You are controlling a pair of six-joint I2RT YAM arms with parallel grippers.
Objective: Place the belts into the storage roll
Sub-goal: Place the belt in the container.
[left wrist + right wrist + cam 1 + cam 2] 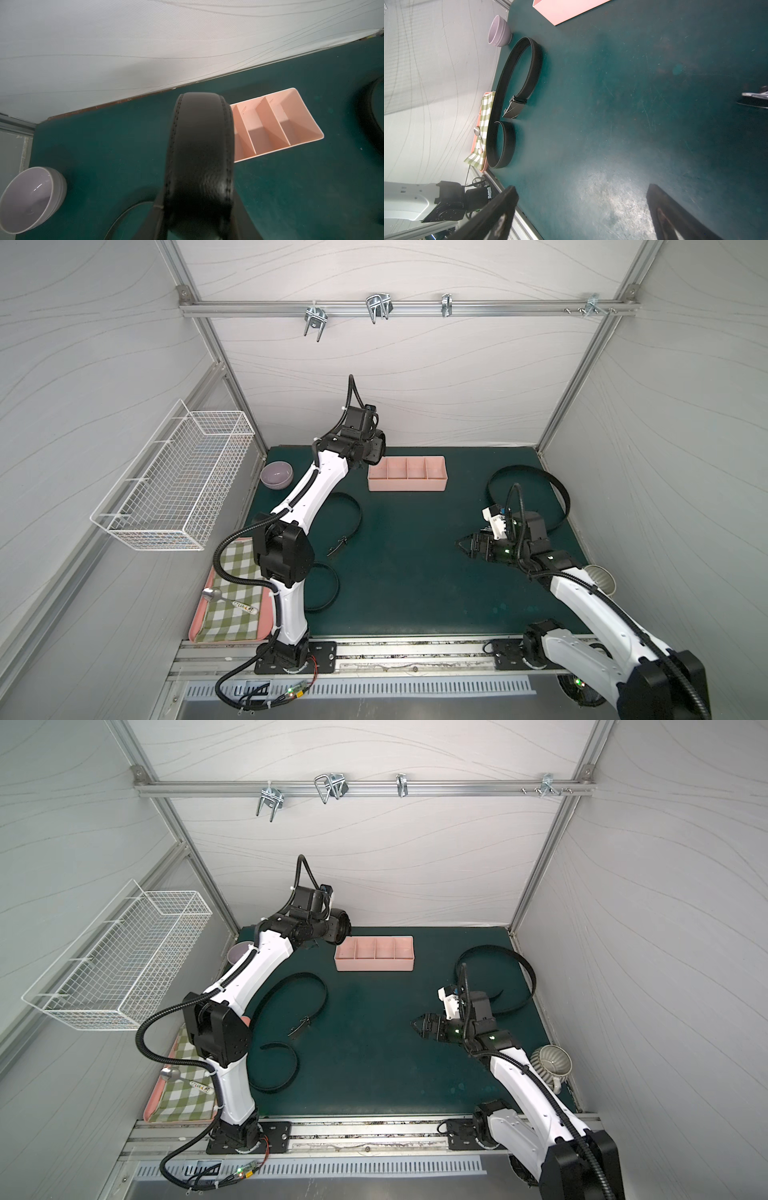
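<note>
My left gripper (379,450) (200,218) is shut on a belt wound into a tight black coil (199,155) (341,930). It holds the coil in the air just off the left end of the storage roll (407,489) (374,966) (268,120), a pale-pink tray with four bare compartments. A second belt (351,510) (301,986) (517,83) lies in loose loops on the left of the mat, buckle up. A third belt (528,475) (494,955) curves at the back right. My right gripper (462,546) (415,1027) (581,199) hovers open over bare mat, holding nothing.
A lilac bowl (276,475) (31,197) stands at the back left corner. A white wire basket (174,481) hangs on the left wall. A flat pink tray (195,626) with checked cloth and spoon lies front left. A grey ribbed mug (550,1060) sits behind the right arm.
</note>
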